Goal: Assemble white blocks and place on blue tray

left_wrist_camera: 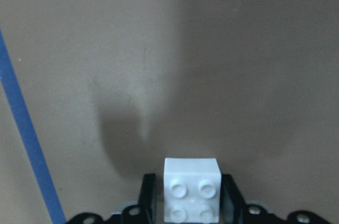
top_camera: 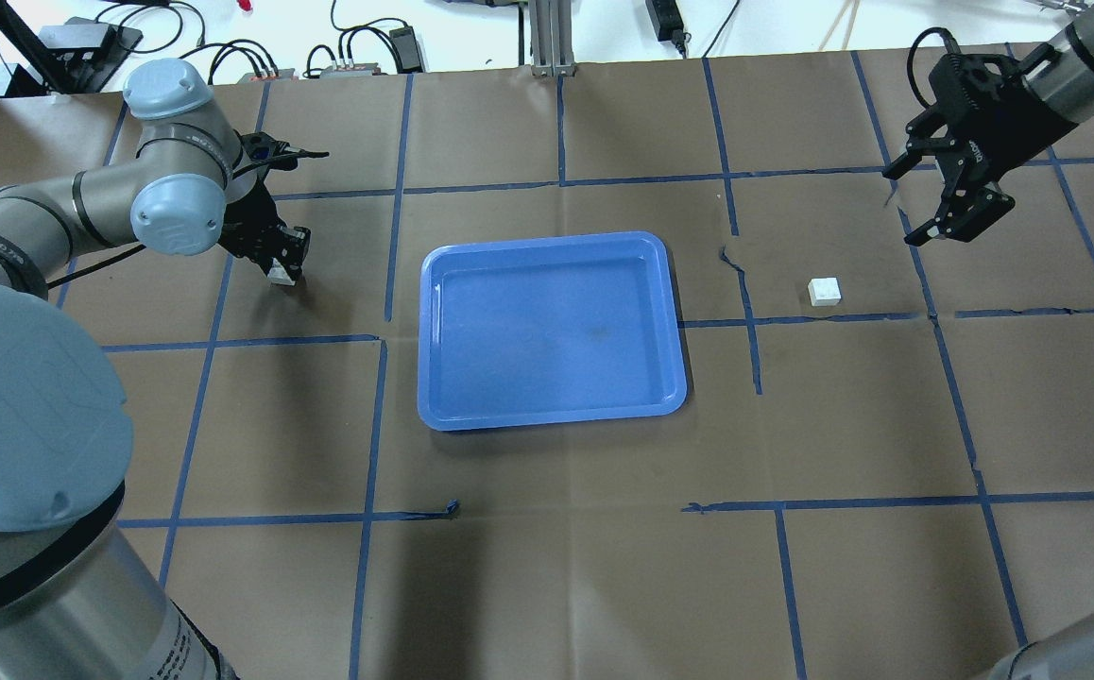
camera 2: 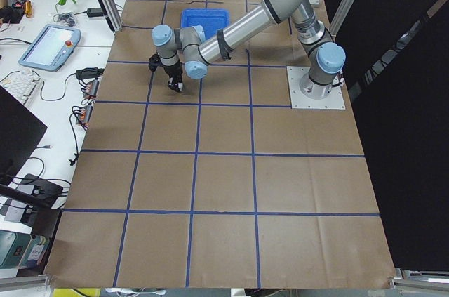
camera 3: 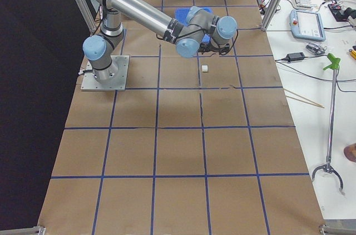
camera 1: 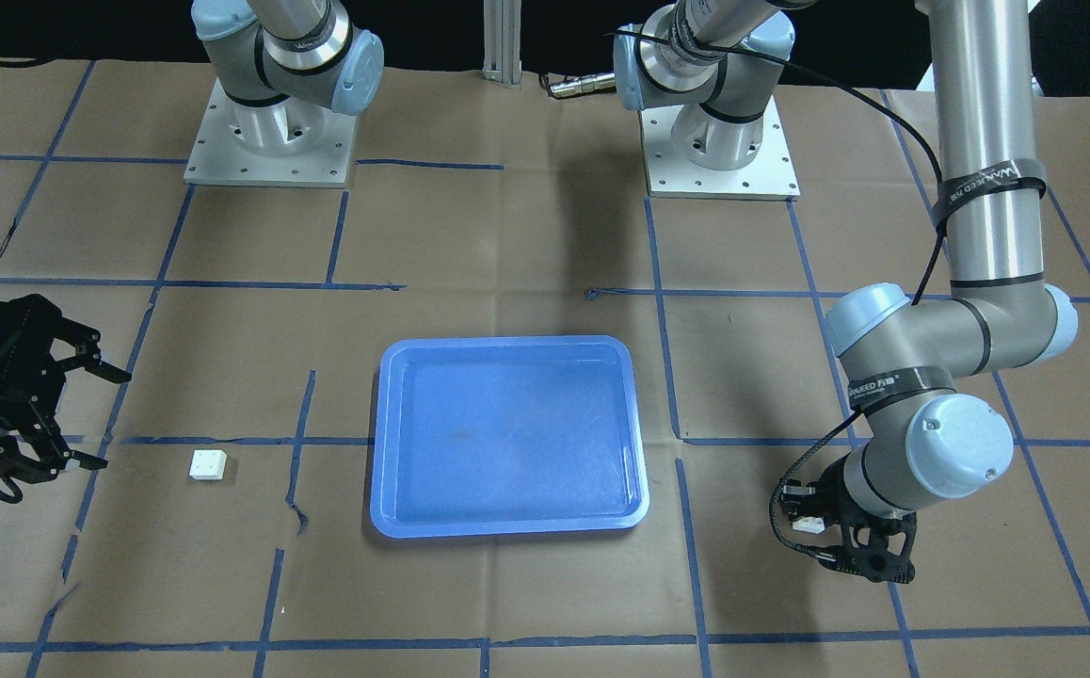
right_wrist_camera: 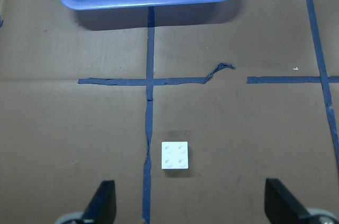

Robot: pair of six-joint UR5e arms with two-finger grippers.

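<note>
White blocks sit apart, one on each side of the blue tray [top_camera: 547,331], neither in it and not yet joined. We begin at the left fingers [left_wrist_camera: 229,195]. They are closing around the block [left_wrist_camera: 192,188], not yet pinching two opposite side faces, with its four studs turned toward the wrist camera. We judge from the shadow beneath that it still rests on the worktop [top_camera: 556,567], though we cannot be certain.

Next, the right fingers [right_wrist_camera: 103,205] are spread wide and grip nothing. The loose block [right_wrist_camera: 175,155] rests studs-up on the worktop ahead of them, a little nearer the finger on the wrist view's left than the other. It is square, so it has no long axis, and its edges sit nearly squared to the two fingers. Beyond it, farther along the same direction, lies the tray.

In the overhead view the loose block is near the right fingers and well apart from the left fingers, with the tray between. We judge the right arm the one to reach forward and down for it, shifting slightly sideways to centre the block.
</note>
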